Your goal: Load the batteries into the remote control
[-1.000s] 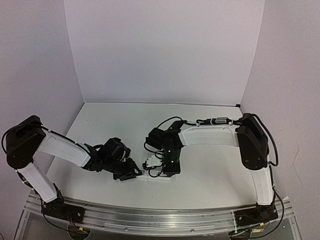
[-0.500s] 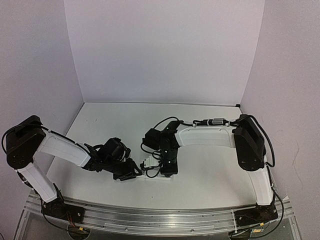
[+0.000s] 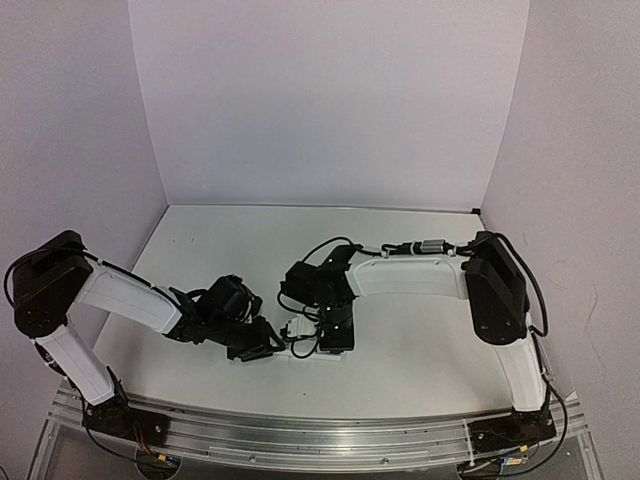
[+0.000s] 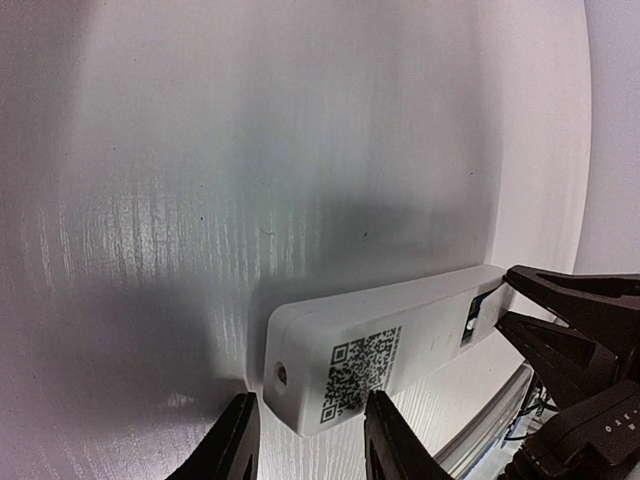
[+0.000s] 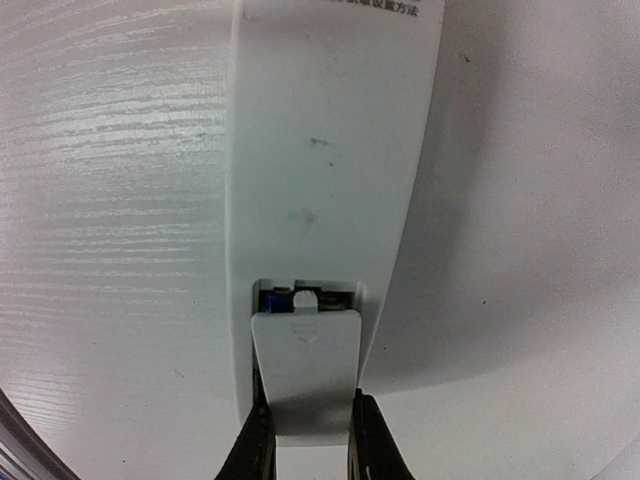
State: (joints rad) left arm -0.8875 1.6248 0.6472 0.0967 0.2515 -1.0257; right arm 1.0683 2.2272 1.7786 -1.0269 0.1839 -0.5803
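Two arms fold in low over the desk [image 3: 420, 240]: left arm [image 3: 125, 298] and right arm [image 3: 410, 272], wrists nearly meeting at near centre. Remote [image 4: 420, 330] lies there face down, code label [image 4: 360, 372] up. It looks light, stiff and slick, likely to skate unless pinned by its long edges. Left claw [image 4: 308, 420] clamps one end. Right claw [image 5: 307, 440] pinches the cover [image 5: 305, 365], thin and probably snap-prone, at the bay's mouth. One blue battery [image 5: 275, 298] shows inside.

There is a small white cover [image 5: 305, 375], a wood-grain white table [image 3: 230, 240] and a metal rail [image 3: 300, 432].
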